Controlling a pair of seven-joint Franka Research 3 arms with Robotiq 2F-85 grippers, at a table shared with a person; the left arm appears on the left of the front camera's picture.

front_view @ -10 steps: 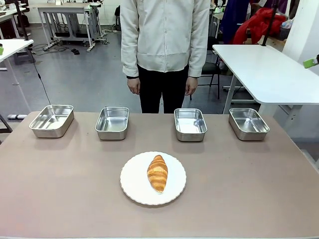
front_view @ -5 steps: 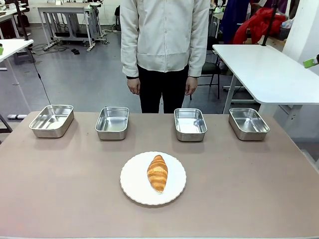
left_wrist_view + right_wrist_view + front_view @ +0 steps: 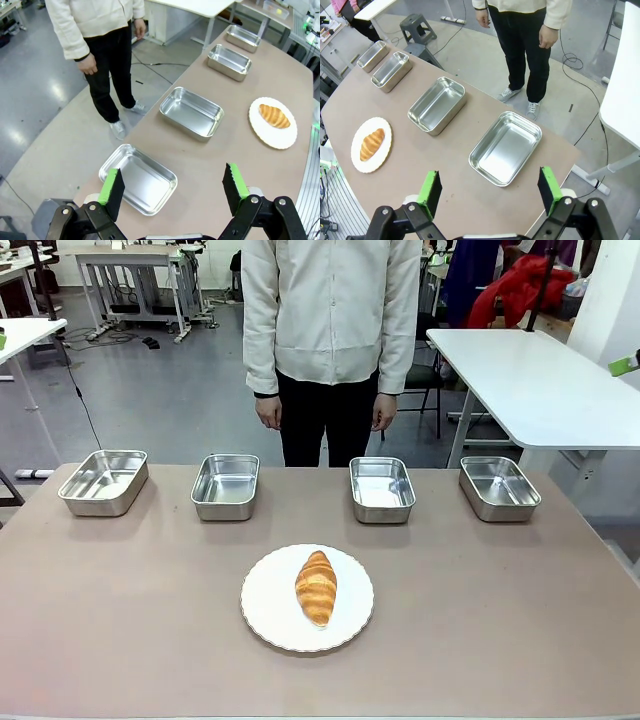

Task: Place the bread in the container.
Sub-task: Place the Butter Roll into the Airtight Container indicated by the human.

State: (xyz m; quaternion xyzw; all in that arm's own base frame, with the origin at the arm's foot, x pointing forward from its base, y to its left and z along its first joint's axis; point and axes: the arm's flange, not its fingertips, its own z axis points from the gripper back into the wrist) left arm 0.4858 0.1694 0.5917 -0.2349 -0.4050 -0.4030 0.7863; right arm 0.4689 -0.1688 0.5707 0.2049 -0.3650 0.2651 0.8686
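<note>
Brownish table (image 3: 120, 640) in a big workshop room, with the bread sitting on its plate and both arms just hanging up high.

So the bread (image 3: 316, 587) lies lengthwise on a white scalloped plate (image 3: 265, 625) close to the middle of the table's near edge, well apart from any pan. Four matching steel containers (image 3: 225, 486) sit in a row along the far edge, the outer two near the far corners, and honestly I can't tell which one is meant. A person (image 3: 330, 320) stands right behind the far edge, hands (image 3: 267, 412) down at their sides. The left gripper (image 3: 172, 175) hovers above the table's left end with its jaws spread wide and nothing between them. The right gripper (image 3: 489, 175) does the same over the right end, jaws wide apart too.
</note>
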